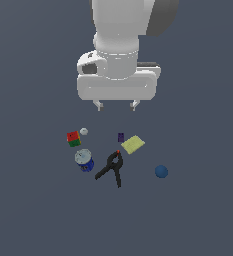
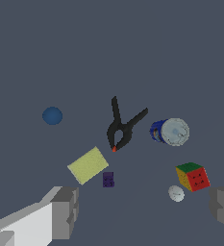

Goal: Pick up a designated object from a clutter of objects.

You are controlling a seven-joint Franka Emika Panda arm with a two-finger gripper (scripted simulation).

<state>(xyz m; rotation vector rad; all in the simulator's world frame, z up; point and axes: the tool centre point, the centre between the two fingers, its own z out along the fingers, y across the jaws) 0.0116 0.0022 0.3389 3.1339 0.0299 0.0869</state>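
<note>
The blue can (image 1: 84, 161) with a silver-grey lid stands on the floor at the exterior view's left of the clutter; it also shows in the wrist view (image 2: 170, 131). My gripper (image 1: 116, 105) hangs open and empty high above the clutter, fingers (image 2: 65, 211) spread wide. Around the can lie a red-green cube (image 1: 73, 138), a grey ball (image 1: 84, 131), a purple block (image 1: 121, 136), a yellow flat pad (image 1: 133, 144), a black clamp (image 1: 112, 168) and a blue ball (image 1: 161, 171).
The items lie on a plain dark grey floor. The clamp (image 2: 123, 127) lies close beside the can. The cube (image 2: 193, 176) and grey ball (image 2: 176, 193) sit just beyond the can.
</note>
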